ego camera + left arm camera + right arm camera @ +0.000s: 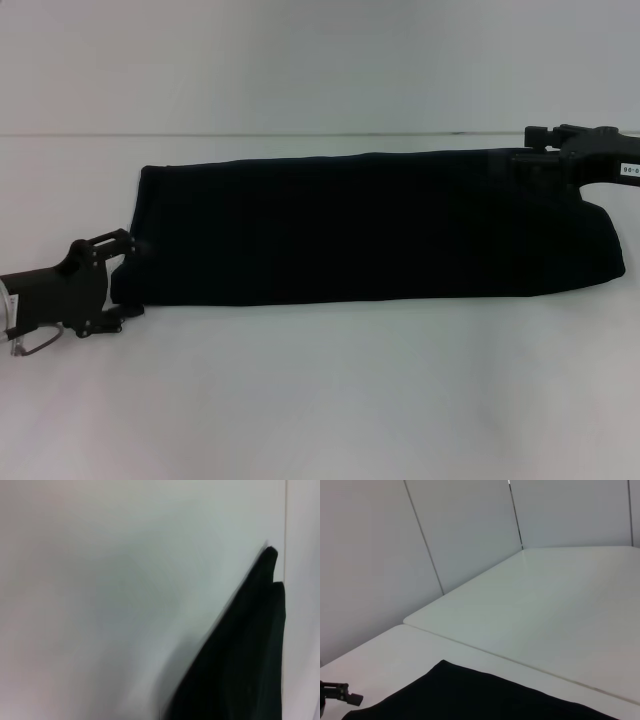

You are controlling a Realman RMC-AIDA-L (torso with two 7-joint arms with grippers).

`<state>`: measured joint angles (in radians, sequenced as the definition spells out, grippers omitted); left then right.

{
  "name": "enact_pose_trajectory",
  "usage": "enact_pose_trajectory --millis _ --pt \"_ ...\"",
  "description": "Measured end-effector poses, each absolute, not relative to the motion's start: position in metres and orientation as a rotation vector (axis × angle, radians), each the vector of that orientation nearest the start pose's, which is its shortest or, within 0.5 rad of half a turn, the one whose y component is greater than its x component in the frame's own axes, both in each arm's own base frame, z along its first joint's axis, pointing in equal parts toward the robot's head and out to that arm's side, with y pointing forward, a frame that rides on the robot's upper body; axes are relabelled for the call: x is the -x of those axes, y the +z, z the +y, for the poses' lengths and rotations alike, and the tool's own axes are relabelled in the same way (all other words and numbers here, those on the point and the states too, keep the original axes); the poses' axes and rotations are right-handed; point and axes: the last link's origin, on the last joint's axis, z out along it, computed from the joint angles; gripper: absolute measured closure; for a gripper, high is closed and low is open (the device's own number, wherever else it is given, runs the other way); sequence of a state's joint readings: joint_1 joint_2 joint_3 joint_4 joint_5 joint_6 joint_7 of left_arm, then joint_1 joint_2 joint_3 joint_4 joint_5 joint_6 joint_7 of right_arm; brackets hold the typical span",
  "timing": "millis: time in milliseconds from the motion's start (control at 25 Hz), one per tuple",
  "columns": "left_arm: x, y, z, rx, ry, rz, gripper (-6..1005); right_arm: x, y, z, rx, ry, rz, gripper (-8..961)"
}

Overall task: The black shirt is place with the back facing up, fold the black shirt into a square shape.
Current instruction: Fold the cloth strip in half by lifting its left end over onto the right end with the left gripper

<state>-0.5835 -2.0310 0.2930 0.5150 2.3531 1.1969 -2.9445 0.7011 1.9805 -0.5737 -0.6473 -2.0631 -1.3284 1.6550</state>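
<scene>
Head view shows the left claw [128,275] nearest to us, at the near left corner of the black shirt [370,230]. Its fingers [112,238] are spread wide around the cloth edge, and they are not pinching it.

The black shirt lies flat on the white counter [320,400]. It is already folded into a long strip that runs from left to right, so the sleeves look tucked in.

Farther back, the right claw [535,160] hovers well above the far right corner of the strip. It is open.

I think the step now is folding the strip in half. Next, one end needs lifting and laying over the other end, with edges lined up.
</scene>
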Motion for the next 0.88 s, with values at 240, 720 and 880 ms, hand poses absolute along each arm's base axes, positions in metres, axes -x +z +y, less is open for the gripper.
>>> enact_pose_trajectory --millis 240,720,880 --pt "0.3489 0.0228 0.3565 -1.318 1.049 2.973 121 -0.2479 0.0574 0.4124 2.445 0.616 0.818 44" --pt "0.3477 0.0287 0.3619 -1.377 1.107 2.950 122 -0.2473 0.0604 0.4147 2.435 0.617 0.809 45" --pt "0.3470 0.0287 0.3620 -1.395 1.107 2.941 121 -0.2474 0.0607 0.4150 2.432 0.616 0.809 46"
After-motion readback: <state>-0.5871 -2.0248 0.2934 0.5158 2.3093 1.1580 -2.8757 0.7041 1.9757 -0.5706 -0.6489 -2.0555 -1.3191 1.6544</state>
